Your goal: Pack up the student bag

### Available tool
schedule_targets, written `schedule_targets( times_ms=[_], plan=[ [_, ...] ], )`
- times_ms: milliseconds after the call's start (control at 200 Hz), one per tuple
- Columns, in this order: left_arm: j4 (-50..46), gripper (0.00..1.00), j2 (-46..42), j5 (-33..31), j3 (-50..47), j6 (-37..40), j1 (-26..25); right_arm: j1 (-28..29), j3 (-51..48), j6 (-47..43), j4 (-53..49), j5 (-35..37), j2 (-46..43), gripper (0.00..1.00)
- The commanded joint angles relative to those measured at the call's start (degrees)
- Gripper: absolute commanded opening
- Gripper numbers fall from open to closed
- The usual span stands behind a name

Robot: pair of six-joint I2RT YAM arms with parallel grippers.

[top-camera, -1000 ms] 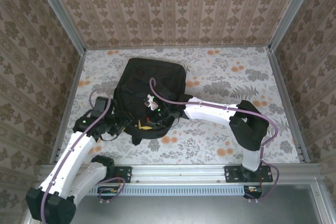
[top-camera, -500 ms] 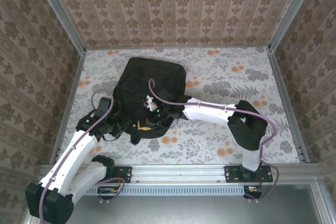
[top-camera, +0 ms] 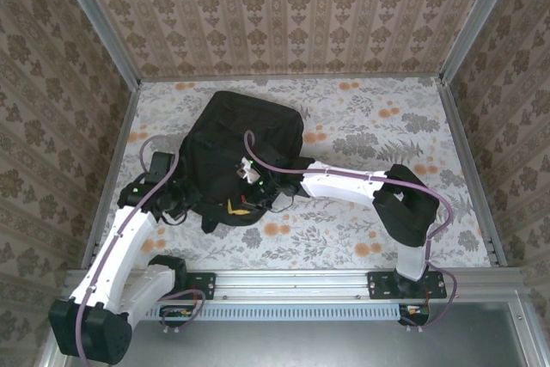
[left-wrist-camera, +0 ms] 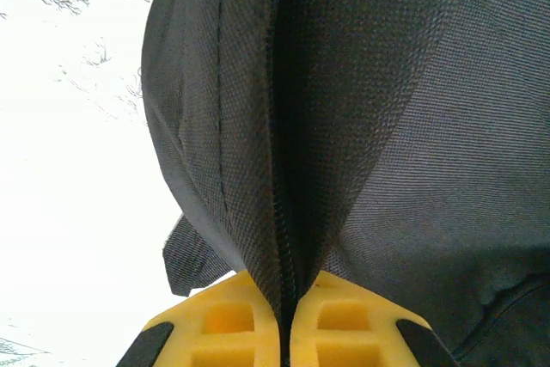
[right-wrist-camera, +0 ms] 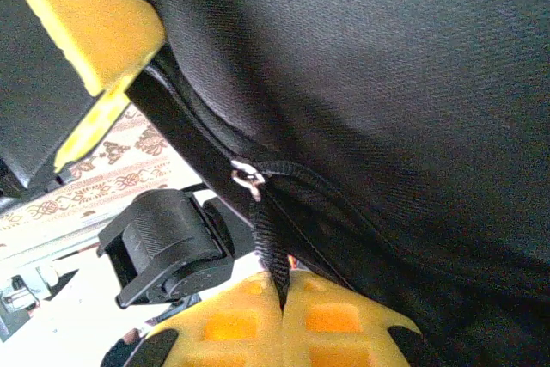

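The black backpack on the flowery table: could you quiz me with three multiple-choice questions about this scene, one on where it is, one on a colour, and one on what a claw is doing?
1. Where does the student bag lie?
A) hanging on the wall
B) flat on the flowered table
C) on the metal rail

2. What colour are the finger pads?
A) yellow
B) red
C) white

3. How is the left gripper?
A) wide open
B) holding a book
C) shut on a fold of the bag

Answers:
1 B, the top view shows it lying on the tabletop.
2 A, both wrist views show yellow pads.
3 C, its pads pinch black fabric between them.
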Motion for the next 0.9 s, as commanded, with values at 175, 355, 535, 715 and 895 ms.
schedule_targets(
  times_ms=[175, 355, 535, 715, 895],
  plan=[
    [1.0, 0.00, 0.5, -7.4, 3.4, 5.5, 3.1, -2.5, -2.6, -2.5, -5.9, -1.7, -4.1, 0.00],
    [1.8, 0.02, 1.1, -8.1, 3.8, 7.1, 3.4, -2.9, -2.1, -2.6, -6.7, -2.4, -5.4, 0.00],
    [3.5, 0.17, 6.8, -6.9, 6.5, 8.4, 4.9, -1.0, 3.4, -1.6, -6.4, -3.2, -1.4, 0.00],
    [4.7, 0.36, 9.6, -8.0, 8.4, 10.7, 8.6, -0.2, 9.2, 2.2, -3.5, -1.9, 4.1, 0.00],
    [0.6, 0.57, 5.3, 1.1, 9.1, 4.6, 8.8, -0.2, 12.3, 3.7, -2.5, -0.9, 6.3, 0.00]
  ],
)
